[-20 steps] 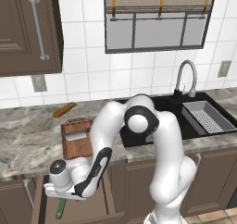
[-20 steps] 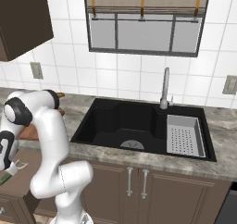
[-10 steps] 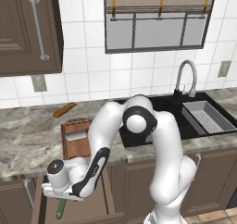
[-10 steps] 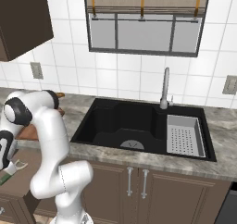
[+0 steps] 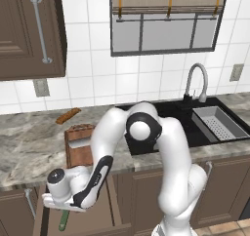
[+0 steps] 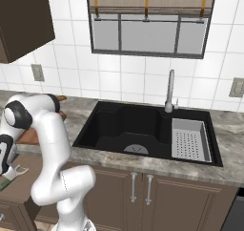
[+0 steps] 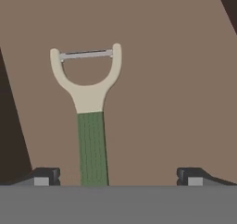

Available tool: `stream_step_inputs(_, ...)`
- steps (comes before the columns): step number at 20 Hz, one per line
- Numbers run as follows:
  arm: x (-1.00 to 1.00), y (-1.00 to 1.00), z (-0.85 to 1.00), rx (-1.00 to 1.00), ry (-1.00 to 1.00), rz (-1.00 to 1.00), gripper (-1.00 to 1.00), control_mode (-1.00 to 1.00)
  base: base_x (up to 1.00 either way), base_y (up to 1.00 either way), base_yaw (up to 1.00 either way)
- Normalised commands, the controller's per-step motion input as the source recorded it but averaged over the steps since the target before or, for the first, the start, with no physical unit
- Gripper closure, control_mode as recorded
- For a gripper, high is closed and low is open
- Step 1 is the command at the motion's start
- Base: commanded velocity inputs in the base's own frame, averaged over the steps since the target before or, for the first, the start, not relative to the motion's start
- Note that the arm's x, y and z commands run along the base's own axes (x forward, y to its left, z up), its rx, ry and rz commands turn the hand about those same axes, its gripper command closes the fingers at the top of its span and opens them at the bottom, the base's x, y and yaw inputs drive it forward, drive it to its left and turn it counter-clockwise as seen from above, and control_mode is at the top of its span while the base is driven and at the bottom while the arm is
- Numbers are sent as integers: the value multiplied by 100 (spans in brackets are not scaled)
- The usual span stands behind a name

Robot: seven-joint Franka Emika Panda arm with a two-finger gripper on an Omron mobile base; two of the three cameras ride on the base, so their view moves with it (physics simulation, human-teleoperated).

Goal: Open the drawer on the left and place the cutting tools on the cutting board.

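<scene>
Your gripper [image 7: 118,176] hangs low inside the pulled-out drawer [image 5: 105,208], its jaws spread wide and grasping nothing; in the hand view the two dark fingertips [image 7: 44,176] stand well apart at the bottom. Between them, nearer the left fingertip, lies the peeler [image 7: 89,109] flat on the drawer's brown floor, green handle toward your hand and white Y-shaped head pointing away, touched by neither finger. From the left base view you see the hand [image 5: 61,193] over the drawer's left part, with the green end of the peeler [image 5: 64,221] poking out just beneath it, near the drawer's front edge. In the right base view the peeler's green handle [image 6: 14,170] shows at the left edge, on the drawer floor. The cutting board [image 5: 78,143] rests on the counter [image 5: 24,149] above the drawer, near the counter's front edge, and an orange-brown bread stick [image 5: 68,115] lies behind it toward the wall. The sink [image 5: 195,125] sits to the right.
</scene>
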Motion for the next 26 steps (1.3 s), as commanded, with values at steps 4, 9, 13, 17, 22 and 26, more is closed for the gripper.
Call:
stream_step_inputs(4,0,6,-24,0,-2,-1,-100,-100,0,0,0)
stream_step_inputs(9,-2,4,-26,0,-4,-2,-100,-100,0,0,0)
stream_step_inputs(13,-2,5,-18,0,-5,-2,-100,-100,0,0,0)
stream_step_inputs(17,-16,10,-7,0,-5,-4,-100,-100,0,0,0)
stream_step_inputs(22,-46,10,-14,0,-1,-6,-100,-100,0,0,0)
stream_step_inputs(26,-69,4,-33,0,0,-8,-100,-100,0,0,0)
